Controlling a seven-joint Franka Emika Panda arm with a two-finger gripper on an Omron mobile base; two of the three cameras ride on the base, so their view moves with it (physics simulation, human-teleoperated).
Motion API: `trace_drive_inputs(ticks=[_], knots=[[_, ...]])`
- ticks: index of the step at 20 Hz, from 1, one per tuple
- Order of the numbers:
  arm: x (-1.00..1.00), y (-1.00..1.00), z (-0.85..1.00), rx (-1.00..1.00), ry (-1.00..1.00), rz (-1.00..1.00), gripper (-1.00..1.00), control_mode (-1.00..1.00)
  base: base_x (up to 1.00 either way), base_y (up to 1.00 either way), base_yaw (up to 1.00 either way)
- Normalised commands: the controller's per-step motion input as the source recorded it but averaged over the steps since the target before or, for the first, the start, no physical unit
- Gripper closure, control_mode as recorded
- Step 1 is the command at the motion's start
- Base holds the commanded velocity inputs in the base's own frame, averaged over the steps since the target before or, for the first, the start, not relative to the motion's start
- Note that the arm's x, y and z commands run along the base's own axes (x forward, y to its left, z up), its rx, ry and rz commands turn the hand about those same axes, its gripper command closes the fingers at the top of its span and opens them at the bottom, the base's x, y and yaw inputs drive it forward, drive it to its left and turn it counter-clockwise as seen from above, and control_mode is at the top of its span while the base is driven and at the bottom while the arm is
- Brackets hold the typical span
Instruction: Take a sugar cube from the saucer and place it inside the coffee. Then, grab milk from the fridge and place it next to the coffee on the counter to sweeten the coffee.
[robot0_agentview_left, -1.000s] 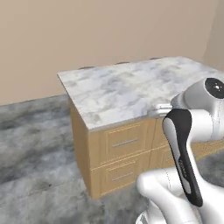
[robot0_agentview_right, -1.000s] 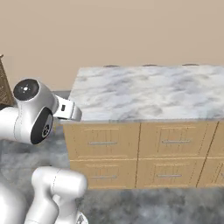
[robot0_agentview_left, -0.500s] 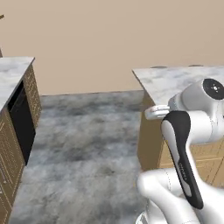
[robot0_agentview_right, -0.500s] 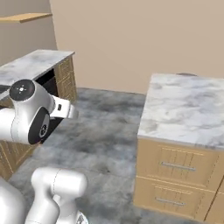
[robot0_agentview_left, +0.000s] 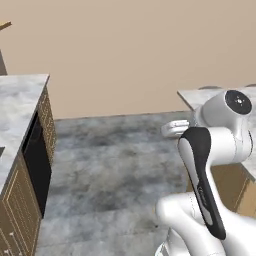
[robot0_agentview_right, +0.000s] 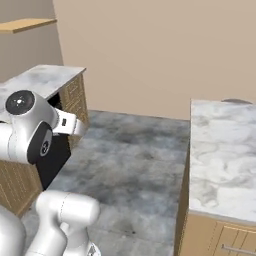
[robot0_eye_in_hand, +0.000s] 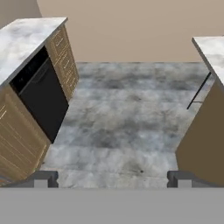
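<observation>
The claw (robot0_eye_in_hand: 112, 178) stood spread wide and empty, aimed down the floor (robot0_eye_in_hand: 131, 113) aisle. The dishwasher (robot0_eye_in_hand: 41, 98) lay left of it under the tabletop (robot0_eye_in_hand: 26, 39), the island (robot0_eye_in_hand: 214, 48) right. No saucer, cube or mug could be seen; which way they lay was unclear.

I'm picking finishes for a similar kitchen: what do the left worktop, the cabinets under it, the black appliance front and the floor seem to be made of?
Counter: looks like polished marble, white-grey with soft veining. Cabinets: light wood, going by the brown grain lines and framed panels. Dishwasher front: flat matt black, perhaps painted metal or plastic; the render leaves it open. Floor: mottled grey, like stone or concrete, with cloudy dark patches.
</observation>
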Motion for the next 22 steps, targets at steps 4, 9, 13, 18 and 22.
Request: trace_drive_inputs(ticks=[4,9,13,18,22], knots=[[0.00,0.00,0.00,0.00,0.00,0.00,-1.00,1.00,1.00,0.00,-0.13],[0.00,0.00,0.00,0.00,0.00,0.00,-1.00,1.00,1.00,0.00,-0.16],[0.00,0.00,0.00,0.00,0.00,0.00,-1.00,1.00,1.00,0.06,-0.16],[0.00,0.00,0.00,0.00,0.00,0.00,-1.00,1.00,1.00,0.01,-0.15],[0.00,0.00,0.00,0.00,0.00,0.00,-1.00,1.00,1.00,0.01,-0.19]])
